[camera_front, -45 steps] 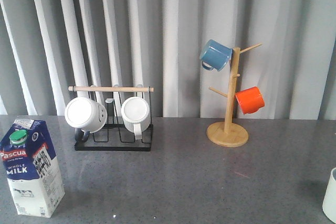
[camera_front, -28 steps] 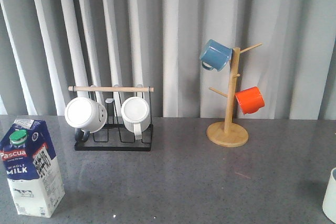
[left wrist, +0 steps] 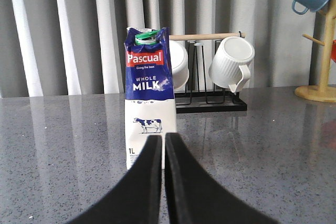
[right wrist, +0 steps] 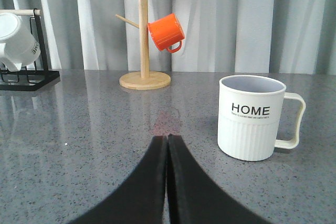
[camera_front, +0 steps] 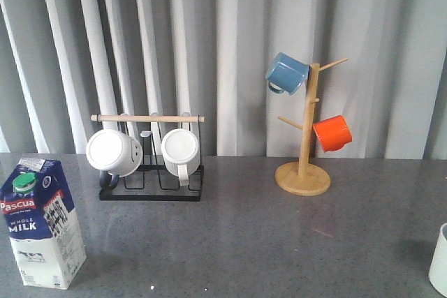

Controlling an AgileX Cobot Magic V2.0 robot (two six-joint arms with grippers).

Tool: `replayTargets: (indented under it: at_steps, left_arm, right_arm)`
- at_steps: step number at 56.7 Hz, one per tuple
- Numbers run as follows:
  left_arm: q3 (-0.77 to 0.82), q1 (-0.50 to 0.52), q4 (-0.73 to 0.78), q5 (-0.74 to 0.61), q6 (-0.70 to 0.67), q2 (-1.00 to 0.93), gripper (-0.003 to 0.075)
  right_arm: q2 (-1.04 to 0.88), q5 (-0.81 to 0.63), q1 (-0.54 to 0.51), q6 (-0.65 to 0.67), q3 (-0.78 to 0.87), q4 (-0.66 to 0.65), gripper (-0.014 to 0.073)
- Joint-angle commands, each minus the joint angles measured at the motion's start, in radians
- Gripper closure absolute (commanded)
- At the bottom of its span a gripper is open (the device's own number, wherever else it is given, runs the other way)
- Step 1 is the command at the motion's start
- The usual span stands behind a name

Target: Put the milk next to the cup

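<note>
- The milk (camera_front: 43, 222) stood upright at the far left of the table (camera_front: 244, 235), near its front edge, its long axis vertical and its green cap at the top.
- In the left wrist view the left pincer (left wrist: 163, 142) pointed straight at the carton's lower front, its two dark fingers pressed together and holding nothing; the carton stood just beyond the tips, though whether they touched it could not be told.
- Behind the carton sat the black rack (camera_front: 150, 190) with two white mugs tipped on their sides under a wooden bar.
- Further right stood the wooden mug tree (camera_front: 304, 165), a blue mug (camera_front: 286, 73) hung high and an orange mug (camera_front: 332, 132) lower (neither belongs to the task).
- The cup (right wrist: 252, 116), ribbed and marked "HOME", stood upright at the far right of the table, only its edge showing in the front view.
- The right pincer (right wrist: 168, 142) was likewise closed and empty, with the cup ahead of it and off to one side.
- Judged from this, the left arm was the nearer to the milk and would need to open before grasping; the carton lay well apart from the cup, so a long carry rightward remained.
</note>
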Motion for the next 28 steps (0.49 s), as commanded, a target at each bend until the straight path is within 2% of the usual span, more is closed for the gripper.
replayTargets:
  at_steps: [1,23,28]
  left_arm:
    - [-0.022,-0.006,-0.013,-0.066,-0.003,-0.012,0.0726]
    - [-0.022,-0.006,-0.013,-0.066,-0.003,-0.012,0.0726]
    - [-0.022,-0.006,-0.013,-0.07,-0.002,-0.012,0.0726]
  right_arm:
    - [-0.013,-0.069,0.0,-0.003,0.01,-0.008,0.0602]
    - [-0.013,-0.069,0.0,-0.003,0.01,-0.008,0.0602]
    - [-0.013,-0.106,0.0,-0.003,0.006,-0.009,0.0602]
